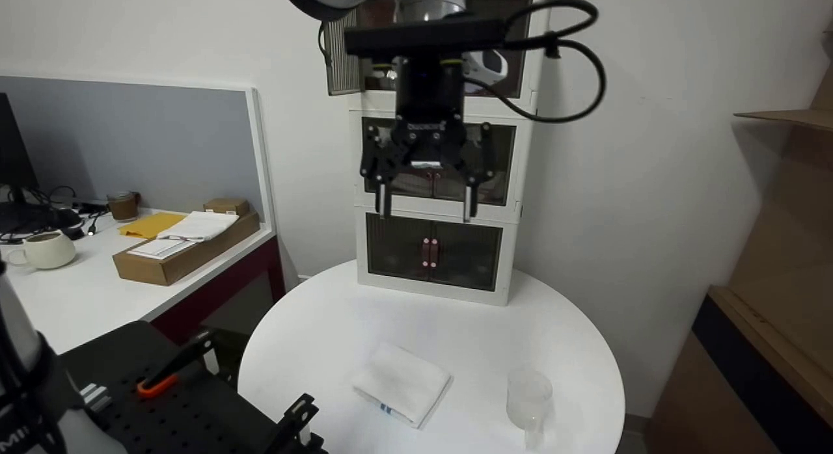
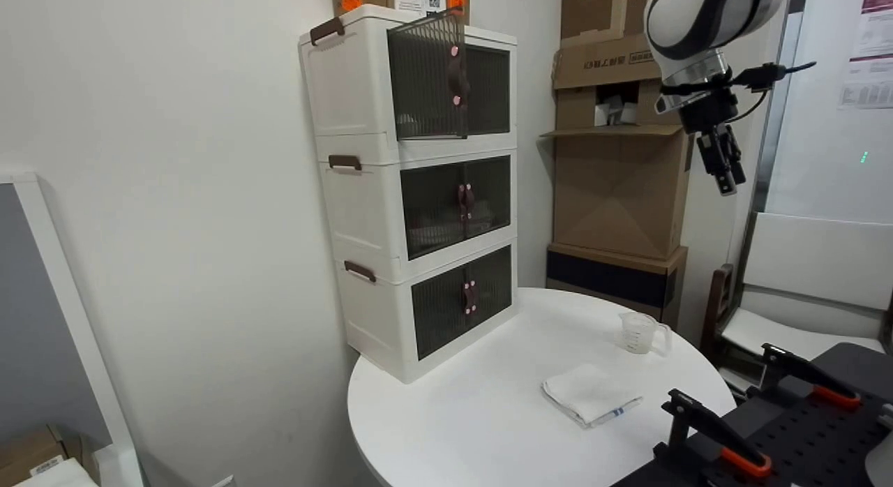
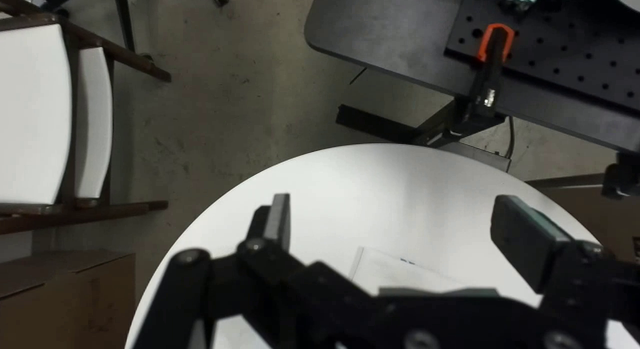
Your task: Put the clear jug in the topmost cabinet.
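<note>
The clear jug (image 1: 528,397) stands upright on the round white table, near its right edge, with its handle towards the viewer. It also shows in an exterior view (image 2: 637,332) with measuring marks. It is out of view in the wrist view. The topmost cabinet (image 2: 349,86) is the highest of three stacked white units. Its left door (image 2: 429,82) stands swung open; its right door looks shut. In an exterior view the arm hides part of this cabinet (image 1: 535,51). My gripper (image 1: 427,210) is open and empty, high above the table. Its fingers (image 3: 395,204) are wide apart.
A folded white cloth (image 1: 402,384) lies mid-table, left of the jug. The middle (image 2: 457,206) and lowest (image 2: 462,302) compartments have shut doors. A black bench with orange clamps (image 2: 746,462) borders the table. Cardboard boxes (image 2: 614,194) stand behind. A desk (image 1: 84,298) adjoins.
</note>
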Motion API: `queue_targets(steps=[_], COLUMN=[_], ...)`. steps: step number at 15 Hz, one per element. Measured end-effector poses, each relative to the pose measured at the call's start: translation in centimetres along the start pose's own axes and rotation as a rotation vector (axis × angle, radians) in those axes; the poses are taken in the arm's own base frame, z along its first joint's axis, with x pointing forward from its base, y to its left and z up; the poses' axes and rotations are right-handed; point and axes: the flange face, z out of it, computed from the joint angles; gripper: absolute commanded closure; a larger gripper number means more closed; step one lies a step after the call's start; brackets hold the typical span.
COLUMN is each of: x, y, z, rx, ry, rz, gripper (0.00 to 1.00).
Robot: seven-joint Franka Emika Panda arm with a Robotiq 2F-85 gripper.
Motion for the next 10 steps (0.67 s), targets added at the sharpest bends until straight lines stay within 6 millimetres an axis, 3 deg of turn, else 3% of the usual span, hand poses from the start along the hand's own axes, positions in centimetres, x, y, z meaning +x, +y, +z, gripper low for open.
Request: queue_targets(steps=[4, 10], x=[-0.6, 0.5], y=[5.4, 10.8], z=[3.3, 7.8], rx=[0.011, -0.018], ry=[0.056, 0.114], rz=[-0.047, 0.031], gripper=[0.00, 0.00])
